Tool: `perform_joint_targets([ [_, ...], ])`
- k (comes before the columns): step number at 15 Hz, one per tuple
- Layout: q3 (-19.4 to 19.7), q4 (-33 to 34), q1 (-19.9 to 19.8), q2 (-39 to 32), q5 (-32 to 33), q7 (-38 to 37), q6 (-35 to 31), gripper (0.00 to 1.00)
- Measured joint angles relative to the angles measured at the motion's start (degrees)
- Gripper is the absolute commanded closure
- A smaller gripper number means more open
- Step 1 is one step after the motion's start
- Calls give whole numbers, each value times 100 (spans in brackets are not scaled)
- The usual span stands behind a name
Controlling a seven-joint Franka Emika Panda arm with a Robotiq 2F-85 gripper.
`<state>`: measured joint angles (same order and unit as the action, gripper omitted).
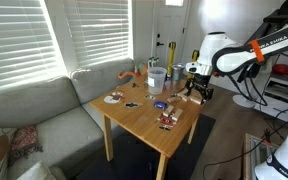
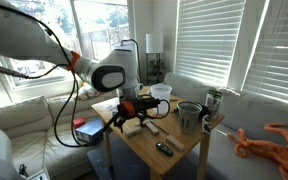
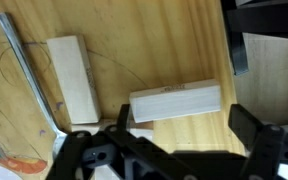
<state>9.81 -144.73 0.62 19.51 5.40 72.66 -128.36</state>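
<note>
Two pieces lie ungrasped: upper-left block (image 3: 72, 78) and centre block (image 3: 176, 103), probably beneath the spread-apart end effector (image 3: 184, 120).

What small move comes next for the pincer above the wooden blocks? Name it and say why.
Probably close the jaws. The pincer is open and set around the nearer wooden block, which lies flat on the table in line with its jaws, apart from the other block.

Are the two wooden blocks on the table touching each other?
Apart. The wrist view shows it plainly: a strip of bare table lies between the crosswise block and the lengthwise block, and their nearest corners do not meet.
</note>
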Motion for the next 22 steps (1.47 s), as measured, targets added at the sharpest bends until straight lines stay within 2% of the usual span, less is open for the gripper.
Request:
perform_joint_targets([
  [3,0,-14,-50,-3,45,77,0,0],
  [5,2,-14,-78,-4,55,139,0,28],
  [7,2,-19,-86,-10,55,209,0,41],
  [16,-34,5,-80,25,52,257,127,41],
  [22,-470,219,150,656,52,201,973,41],
])
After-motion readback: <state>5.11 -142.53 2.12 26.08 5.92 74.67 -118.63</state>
